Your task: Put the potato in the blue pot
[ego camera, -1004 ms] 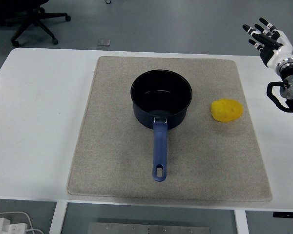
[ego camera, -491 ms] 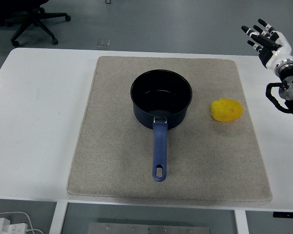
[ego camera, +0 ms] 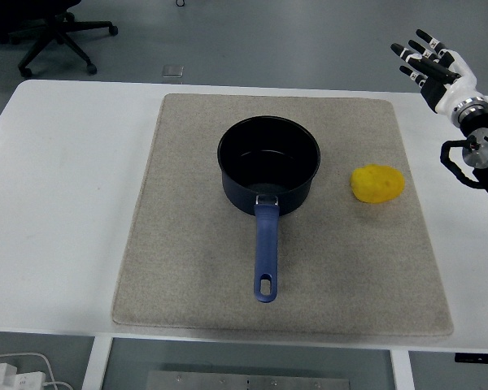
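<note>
A yellow potato lies on the beige mat, to the right of the blue pot. The pot stands in the mat's middle with its blue handle pointing toward the near edge; its dark inside holds nothing. My right hand hovers at the far right, above and beyond the potato, fingers spread and holding nothing. The left arm does not show.
The white table carries the mat. An office chair stands on the floor at the far left. A white power strip with cable lies below the table's near edge.
My right hand has drifted a little to the left, fingers still spread. The potato and the pot have not moved.
</note>
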